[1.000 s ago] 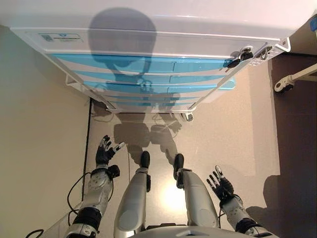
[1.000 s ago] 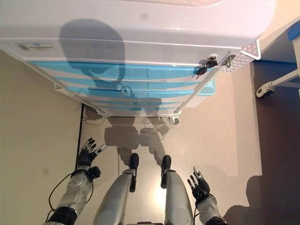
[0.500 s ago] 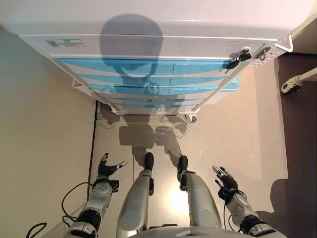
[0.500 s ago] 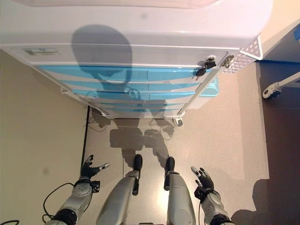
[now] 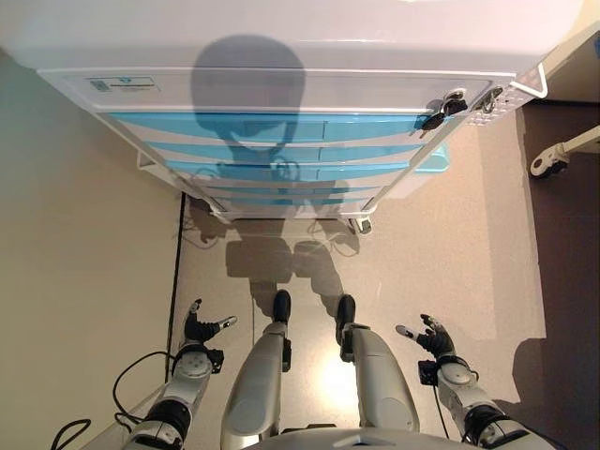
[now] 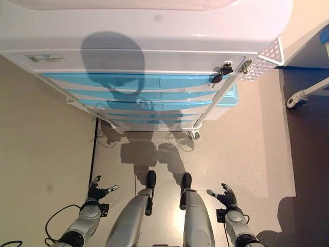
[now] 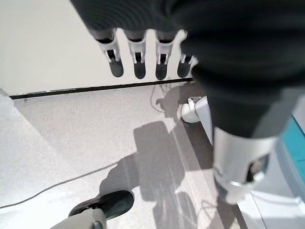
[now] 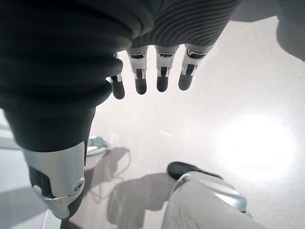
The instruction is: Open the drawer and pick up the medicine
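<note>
A white wheeled cabinet (image 5: 281, 89) with several light-blue drawers (image 5: 272, 127) stands ahead of me; all drawers look closed. No medicine shows in any view. A key (image 5: 433, 117) hangs in a lock at the cabinet's upper right corner. My left hand (image 5: 198, 328) hangs low at the lower left, far from the cabinet, fingers straight and holding nothing. My right hand (image 5: 431, 337) hangs low at the lower right, also open and holding nothing. In the wrist views the left fingers (image 7: 138, 67) and right fingers (image 8: 162, 78) point out over bare floor.
A beige wall (image 5: 75, 281) runs along the left, next to the cabinet. A caster of another piece of furniture (image 5: 544, 164) shows at the right. A light-blue bin (image 5: 433, 159) hangs on the cabinet's right side. Grey floor (image 5: 441, 244) lies between me and the cabinet.
My left hand has dropped lower and back toward my side, away from the cabinet. The camera has shifted slightly; the cabinet itself has not moved.
</note>
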